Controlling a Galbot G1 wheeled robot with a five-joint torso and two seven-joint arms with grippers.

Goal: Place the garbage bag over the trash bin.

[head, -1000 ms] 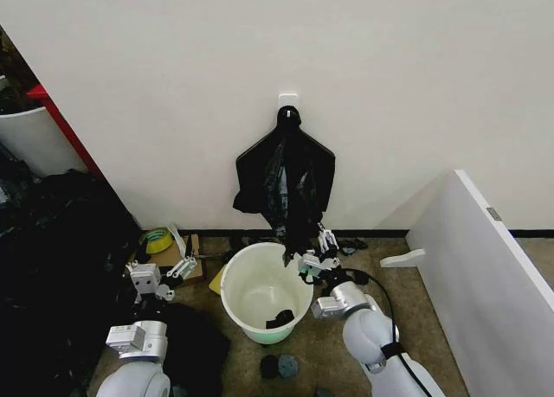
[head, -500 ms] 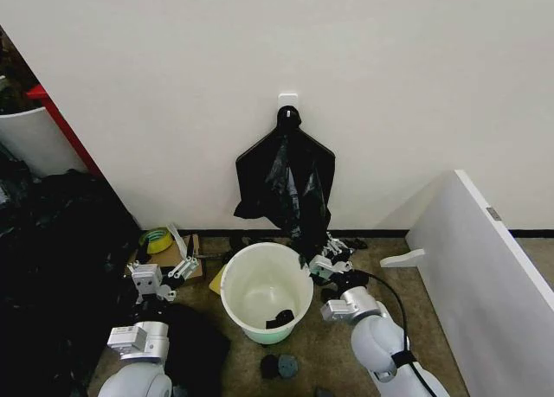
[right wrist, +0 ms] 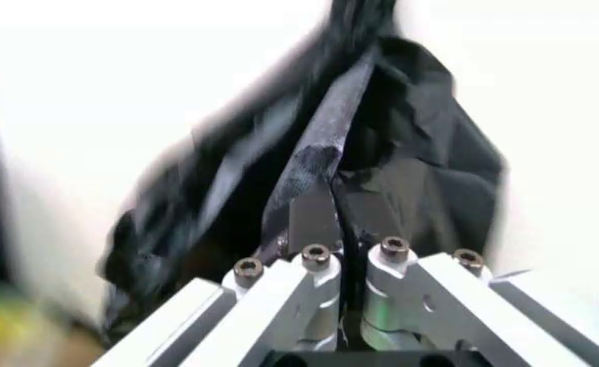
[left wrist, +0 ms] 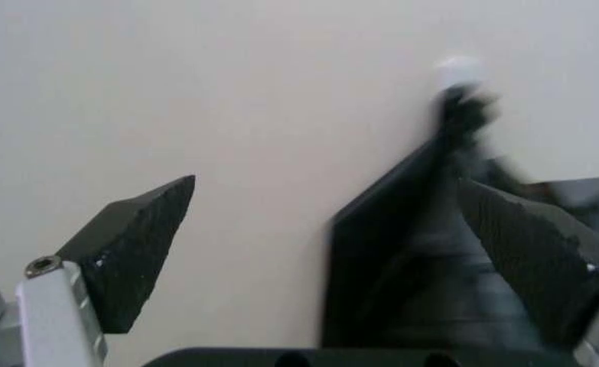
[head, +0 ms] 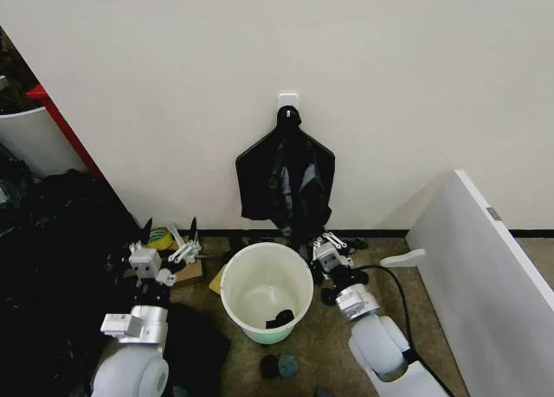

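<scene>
A garbage bag (head: pixel 286 188), black, glossy and crinkled, hangs from a white hook (head: pixel 288 99) on the pale wall (head: pixel 389 77), its lower folds drooping toward the floor (head: pixel 320 345) just behind the trash bin (head: pixel 266 291). The round white bin stands upright on the brown floor near the foot of the wall, its mouth uncovered, a small dark scrap (head: pixel 279 317) lying inside at the bottom. The right gripper (head: pixel 327 250) sits low just beside the bin's rim on the robot's right, at the bag's lower edge; in the right wrist view its fingers (right wrist: pixel 310 218) are pressed together, and whether a fold of the black plastic is caught between them cannot be told. The left gripper (head: pixel 170 240) hangs on the bin's other side, near the wall's base and apart from the rim, its two dark fingertips (left wrist: pixel 136 245) spread wide with nothing between them, pointed toward the hanging bag. A white panel (head: pixel 485 284) leans at the right.
</scene>
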